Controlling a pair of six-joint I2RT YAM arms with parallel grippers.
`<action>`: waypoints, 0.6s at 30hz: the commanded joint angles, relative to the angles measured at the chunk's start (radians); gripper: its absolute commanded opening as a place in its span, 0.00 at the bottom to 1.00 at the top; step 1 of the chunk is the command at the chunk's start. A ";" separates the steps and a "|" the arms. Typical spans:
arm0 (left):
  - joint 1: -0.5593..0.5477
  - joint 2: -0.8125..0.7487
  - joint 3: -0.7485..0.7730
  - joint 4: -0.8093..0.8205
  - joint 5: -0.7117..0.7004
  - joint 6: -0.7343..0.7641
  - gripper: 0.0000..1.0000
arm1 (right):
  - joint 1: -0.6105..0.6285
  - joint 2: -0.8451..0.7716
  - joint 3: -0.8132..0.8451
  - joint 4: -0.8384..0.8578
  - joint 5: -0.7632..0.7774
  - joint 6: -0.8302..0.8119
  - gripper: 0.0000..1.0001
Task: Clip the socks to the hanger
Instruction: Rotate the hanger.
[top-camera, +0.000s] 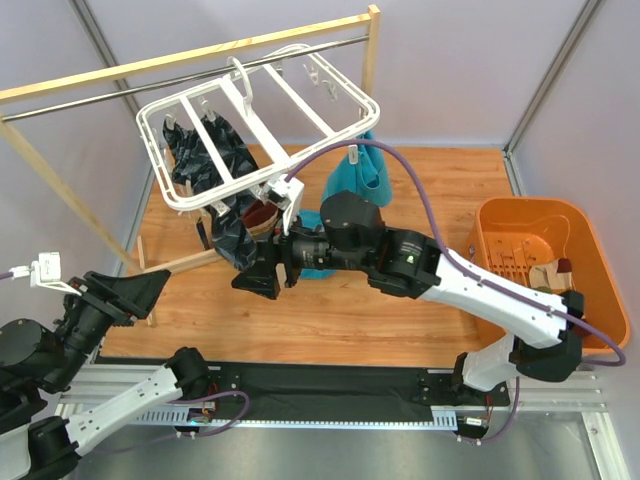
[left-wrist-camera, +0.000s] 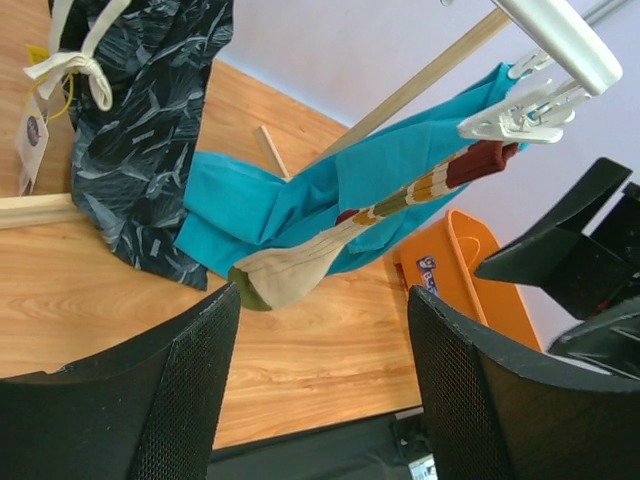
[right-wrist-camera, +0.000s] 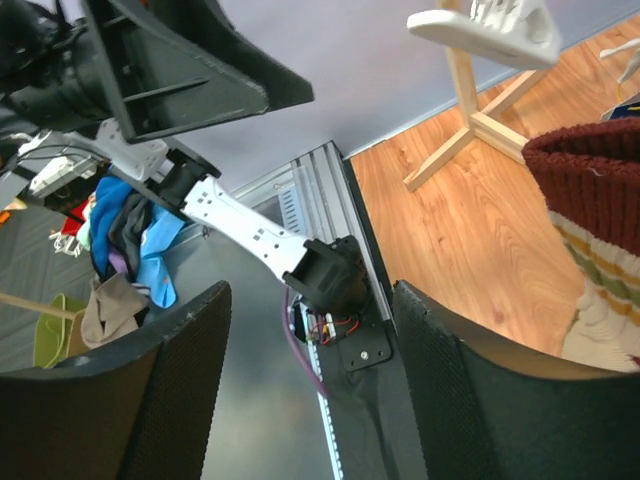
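The white hanger (top-camera: 255, 130) hangs from the metal rail of the wooden rack. One sock (left-wrist-camera: 330, 250), beige with stripes and a maroon cuff, hangs from a white clip (left-wrist-camera: 515, 115) on it. Its maroon cuff also shows in the top view (top-camera: 262, 215) and in the right wrist view (right-wrist-camera: 590, 190). My right gripper (top-camera: 258, 278) is open and empty just below and left of that sock (right-wrist-camera: 310, 390). My left gripper (top-camera: 152, 297) is open and empty, low at the left, facing the sock from a distance (left-wrist-camera: 320, 390). Another sock (top-camera: 552, 272) lies in the orange basket.
A dark navy cloth (top-camera: 215, 160) and a teal cloth (top-camera: 360, 175) hang from the hanger. The orange basket (top-camera: 500, 215) stands at the right. The wooden rack's leg (top-camera: 60, 190) and foot stand at the left of the wooden tabletop (top-camera: 350, 310).
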 joint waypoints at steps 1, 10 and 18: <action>-0.004 -0.027 0.004 -0.043 -0.026 -0.013 0.75 | 0.013 0.057 0.047 0.062 0.057 -0.028 0.66; -0.004 -0.053 -0.030 -0.035 -0.006 -0.031 0.73 | 0.004 0.115 0.015 0.199 0.410 -0.117 0.63; -0.004 -0.049 -0.024 -0.030 -0.002 -0.025 0.73 | -0.108 0.092 -0.054 0.205 0.545 -0.064 0.69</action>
